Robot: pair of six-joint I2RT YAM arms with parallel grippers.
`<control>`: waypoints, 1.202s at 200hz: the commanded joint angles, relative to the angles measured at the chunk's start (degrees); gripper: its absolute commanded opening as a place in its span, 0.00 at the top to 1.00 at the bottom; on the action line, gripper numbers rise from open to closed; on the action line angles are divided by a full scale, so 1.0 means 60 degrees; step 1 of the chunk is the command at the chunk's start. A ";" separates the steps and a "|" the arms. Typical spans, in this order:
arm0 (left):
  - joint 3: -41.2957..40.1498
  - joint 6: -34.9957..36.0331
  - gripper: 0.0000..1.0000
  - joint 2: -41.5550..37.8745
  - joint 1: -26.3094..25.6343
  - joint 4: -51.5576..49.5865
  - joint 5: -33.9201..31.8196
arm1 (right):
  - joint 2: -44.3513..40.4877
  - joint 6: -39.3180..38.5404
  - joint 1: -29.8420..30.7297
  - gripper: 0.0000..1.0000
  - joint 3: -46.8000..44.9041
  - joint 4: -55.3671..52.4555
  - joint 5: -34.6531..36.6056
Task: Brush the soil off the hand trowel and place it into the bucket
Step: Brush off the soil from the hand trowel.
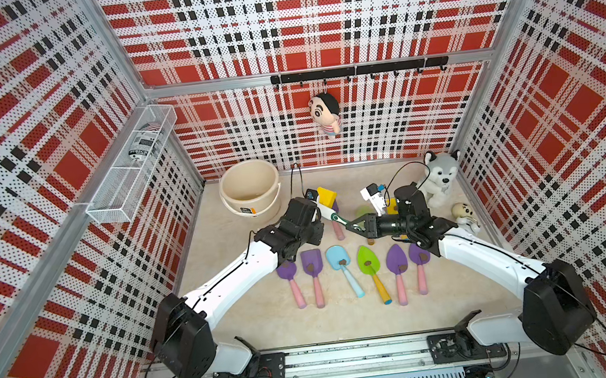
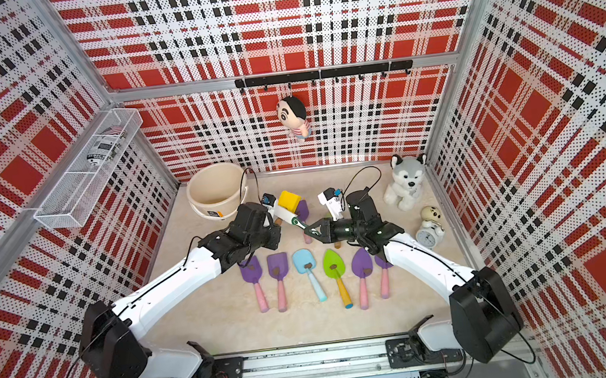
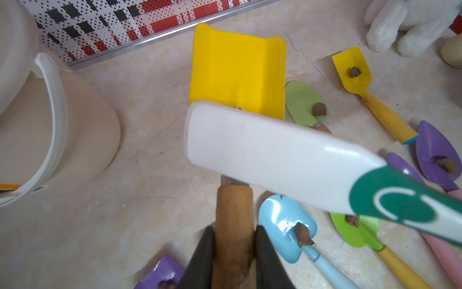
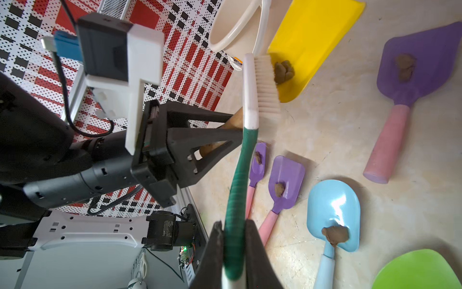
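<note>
My left gripper (image 3: 234, 234) is shut on the wooden handle (image 3: 233, 212) of a hand trowel with a yellow blade (image 3: 237, 70), held above the floor beside the bucket (image 1: 227, 201). In the right wrist view a lump of soil (image 4: 283, 71) lies on that blade (image 4: 312, 42). My right gripper (image 4: 233, 225) is shut on the green handle of a white brush (image 4: 250, 87). The bristles (image 4: 267, 85) touch the soil lump. In both top views the brush (image 1: 329, 216) (image 2: 291, 220) crosses between the two grippers. The cream bucket (image 2: 215, 208) stands upright at the back left.
Several trowels with soil lumps lie in a row in front: purple (image 1: 311, 264), blue (image 1: 339, 257), green (image 1: 368, 261). More lie behind, among them a yellow one (image 3: 352, 70). A husky plush (image 1: 440, 179) and a clock (image 1: 463, 213) stand at the right. A wire basket (image 1: 130, 166) hangs on the left wall.
</note>
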 commanded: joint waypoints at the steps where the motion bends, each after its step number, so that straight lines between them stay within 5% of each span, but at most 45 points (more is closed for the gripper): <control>1: -0.0092 0.0129 1.00 -0.0351 -0.0018 -0.0052 -0.0104 | 0.0161 -0.0045 0.0059 1.00 0.0205 0.0158 0.0230; 97: -0.0738 -0.0136 1.00 -0.0878 0.0067 -0.0340 -0.0166 | 0.0030 0.0476 -0.0274 1.00 0.0473 0.0294 0.1359; 170: -0.1217 -0.0410 1.00 -0.1303 0.0410 0.0000 0.0216 | 0.0215 0.0528 0.0426 1.00 0.0546 0.1565 -0.0129; 240: -0.1205 -0.0377 1.00 -0.1649 0.0563 0.0244 0.0458 | 0.0692 0.0955 0.0532 1.00 -0.0038 0.1994 0.0236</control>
